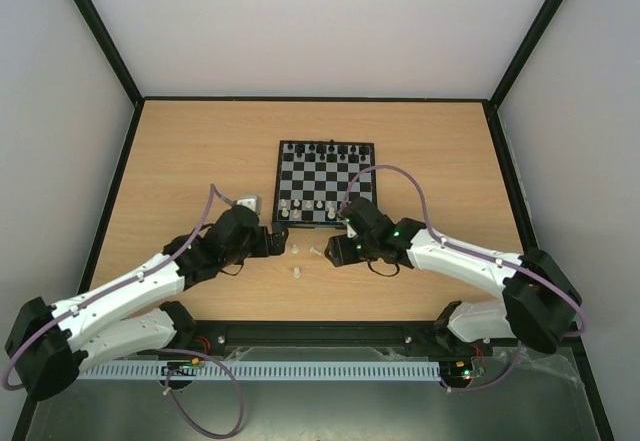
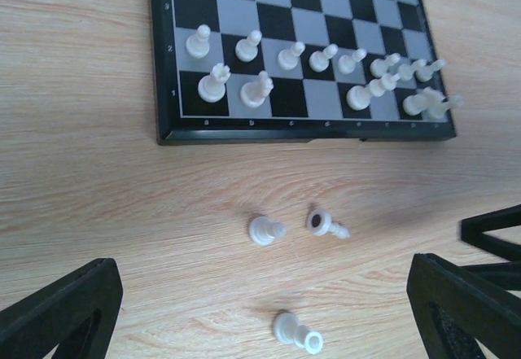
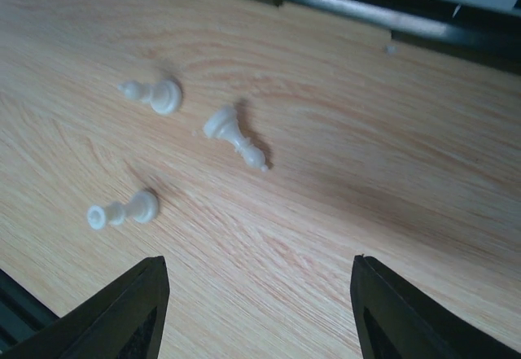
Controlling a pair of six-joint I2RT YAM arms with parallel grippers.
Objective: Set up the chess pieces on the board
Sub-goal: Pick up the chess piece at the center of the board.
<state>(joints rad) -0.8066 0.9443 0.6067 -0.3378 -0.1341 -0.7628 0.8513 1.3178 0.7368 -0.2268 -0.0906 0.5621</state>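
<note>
The board [image 1: 325,176] lies mid-table, and white chess pieces [image 2: 326,70] stand along its two near rows. Three more white chess pieces, two standing and one tipped over, are on the wood in front of it: one [image 2: 266,230], a second [image 2: 326,224] and a third [image 2: 297,332]. My left gripper [image 2: 262,294] hovers open over them, with the third piece between its fingers [image 2: 61,314] but untouched. From the other side, my right gripper [image 3: 259,273] is open on bare wood, and the same three pieces [image 3: 234,137] lie just beyond its fingertips. In the top view, the left gripper [image 1: 283,242] and right gripper [image 1: 335,249] flank the loose pieces [image 1: 297,272].
Black chess figures [image 1: 325,149] fill the board's far rows. A small pale part of the left arm's wrist shows left of the board. A black finger of the right arm [image 2: 492,233] shows at the right edge of the left wrist view. A black rail [image 1: 320,336] runs along the table's near edge.
</note>
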